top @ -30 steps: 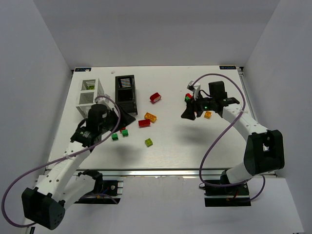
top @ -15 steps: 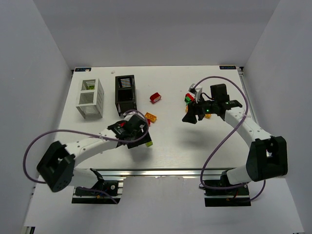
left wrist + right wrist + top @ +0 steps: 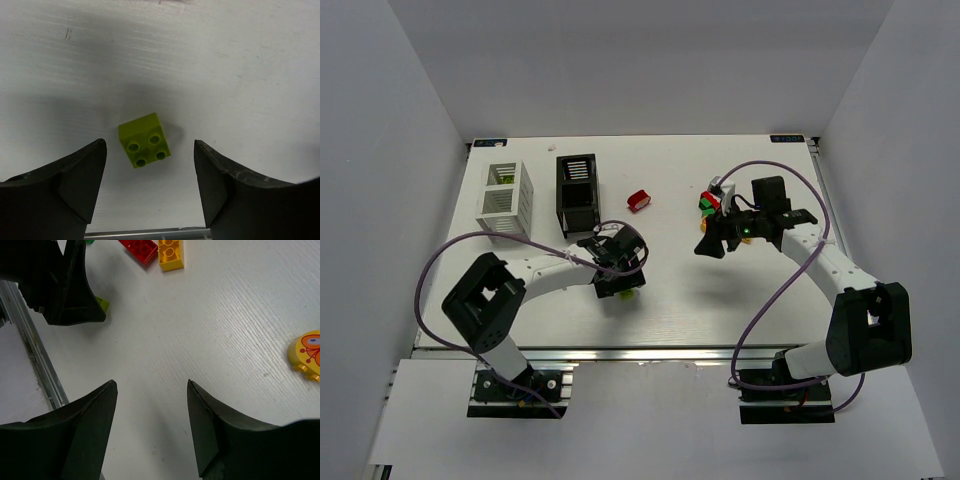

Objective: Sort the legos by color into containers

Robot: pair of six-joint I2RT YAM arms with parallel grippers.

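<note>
A yellow-green lego [image 3: 144, 139] lies studs-up on the table, just ahead of and between the tips of my open left gripper [image 3: 149, 150]. From above, that gripper [image 3: 622, 280] hangs over the brick [image 3: 626, 293] in the middle front of the table. My right gripper [image 3: 151, 385] is open over bare table with nothing between its fingers; in the top view it [image 3: 711, 243] sits at centre right. A red lego [image 3: 139, 249] and an orange-yellow lego [image 3: 171, 252] lie ahead of it, and a round yellow piece [image 3: 306, 356] lies to its right. The white container [image 3: 505, 200] and the black container [image 3: 578, 190] stand at the back left.
Another red lego [image 3: 639, 200] lies right of the black container. A red and a green lego [image 3: 705, 204] lie close together behind the right gripper. The left arm [image 3: 555, 268] stretches low across the table's front left. The table's metal front edge [image 3: 150, 232] is close below the left fingers.
The left arm has swung from beside the containers rightward and down over the yellow-green lego. The right gripper has barely shifted and its jaws have spread a little.
</note>
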